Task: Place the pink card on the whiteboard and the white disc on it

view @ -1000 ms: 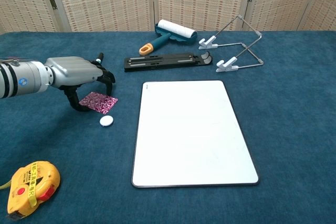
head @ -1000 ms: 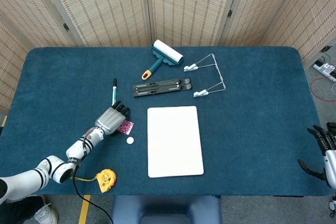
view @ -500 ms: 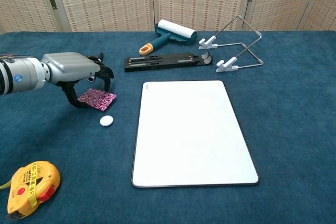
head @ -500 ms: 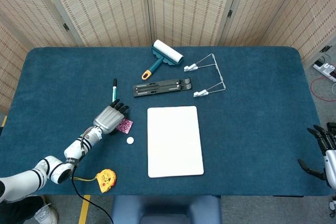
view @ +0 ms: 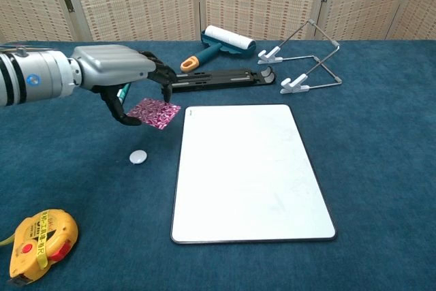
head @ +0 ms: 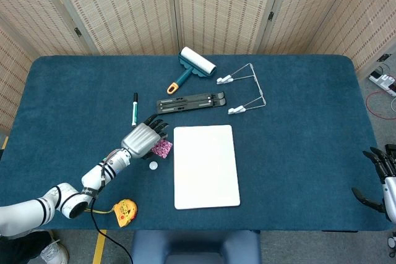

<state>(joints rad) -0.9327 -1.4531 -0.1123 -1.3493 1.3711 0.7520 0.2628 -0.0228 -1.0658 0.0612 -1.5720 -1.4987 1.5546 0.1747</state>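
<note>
Holding pink card, left hand

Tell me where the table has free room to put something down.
The blue table is bare right of the white rectangular whiteboard, below the wire stand. The far-left corner is bare too. Crowded: behind the whiteboard, and around the left hand.

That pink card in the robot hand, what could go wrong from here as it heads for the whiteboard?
The left robot hand holds the pink card only by two opposite edges, so it might slip out or land half off the whiteboard, whose edge lies close by. The white disc is small and flat on the cloth, so picking it up afterwards may prove fiddly.
</note>
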